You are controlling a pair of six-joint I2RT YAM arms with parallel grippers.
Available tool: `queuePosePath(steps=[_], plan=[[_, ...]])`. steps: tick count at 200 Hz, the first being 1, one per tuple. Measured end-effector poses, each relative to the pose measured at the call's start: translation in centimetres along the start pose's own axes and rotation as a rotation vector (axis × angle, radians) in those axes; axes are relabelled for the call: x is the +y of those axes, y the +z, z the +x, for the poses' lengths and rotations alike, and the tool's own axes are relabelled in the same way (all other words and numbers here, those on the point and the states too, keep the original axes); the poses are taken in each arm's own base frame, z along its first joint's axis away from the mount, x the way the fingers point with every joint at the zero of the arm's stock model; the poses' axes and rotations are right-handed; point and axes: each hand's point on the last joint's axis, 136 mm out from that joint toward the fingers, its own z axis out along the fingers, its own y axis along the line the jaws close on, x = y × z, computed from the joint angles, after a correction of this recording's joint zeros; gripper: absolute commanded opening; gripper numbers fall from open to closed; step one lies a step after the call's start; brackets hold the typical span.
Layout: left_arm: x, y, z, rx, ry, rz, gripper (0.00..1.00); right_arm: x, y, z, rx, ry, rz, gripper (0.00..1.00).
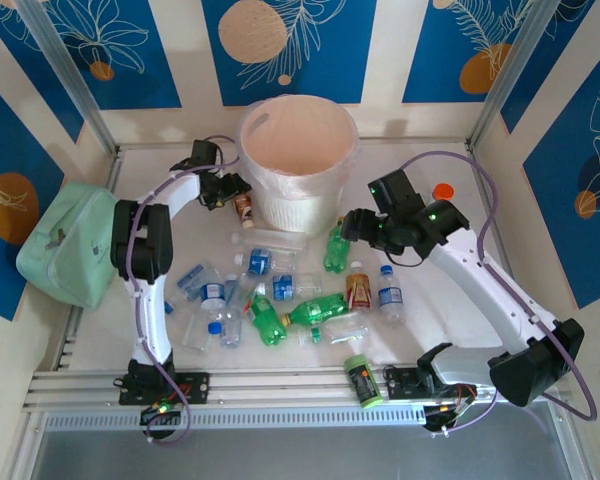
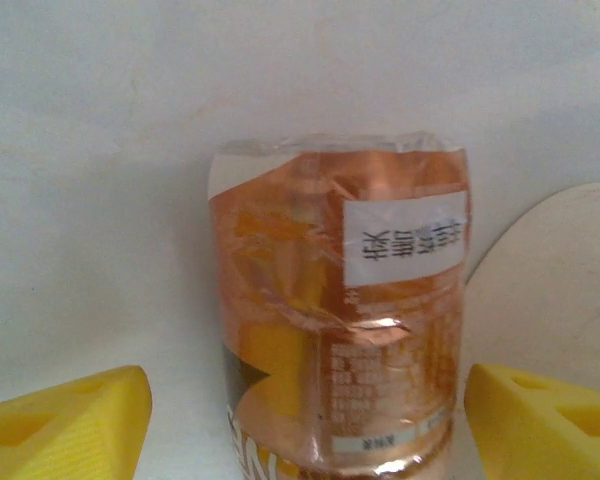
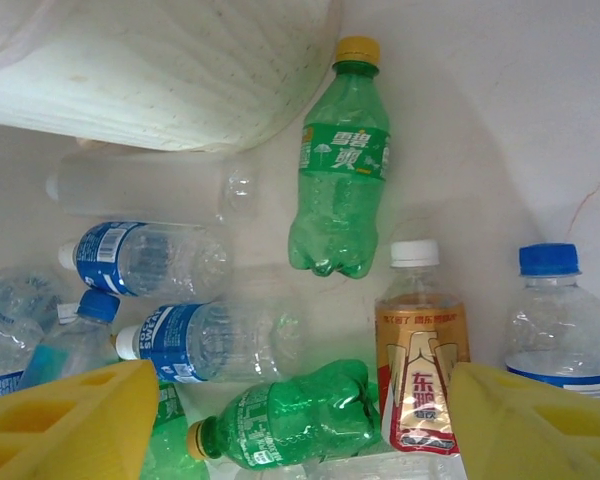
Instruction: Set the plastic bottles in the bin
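Left gripper, open, straddles an amber bottle set lengthwise along its fingers. Right gripper, open and empty, hangs over a flat green bottle, cap toward the bin.

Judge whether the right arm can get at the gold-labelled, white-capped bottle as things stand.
Probably yes. The right gripper hangs open near the gold-labelled bottle, with nothing over its cap; a crushed green bottle and a blue-capped bottle close beside it may crowd the fingers.

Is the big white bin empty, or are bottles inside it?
Looks empty: from above, the bin shows only its pale pink inside, and the bottles sit outside it.
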Motion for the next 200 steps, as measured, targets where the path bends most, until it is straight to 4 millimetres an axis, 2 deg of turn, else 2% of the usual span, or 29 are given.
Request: queuePosePath(steps=[30,80,128,153,180,200], plan=[[0.6,0.5,0.4,0.020,0.005,-0.028,0.79,0.8,-0.1,0.2,0.006,-0.011,-0.011,0.77],[1.5,0.9,0.5,0.035,0.025,-0.079,0.67,2.1,-0.5,0.4,0.003,-0.038,-0.033,0.77],[1.8,0.8,0.6,0.039,0.018,-0.094,0.62,2.3,-0.7,0.5,0.000,-0.044,-0.035,0.76],[1.8,0.7,0.5,0.034,0.019,-0.099,0.56,3.0,-1.4,0.2,-0.013,-0.051,-0.054,0.76],[1.9,-0.4,-0.1,-0.003,0.012,-0.120,0.56,4.3,-2.5,-0.1,-0.034,-0.069,-0.093,0.76],[2.2,-3.4,-0.3,-0.056,-0.015,-0.146,0.56,5.3,-3.1,0.0,-0.040,-0.094,-0.120,0.76]])
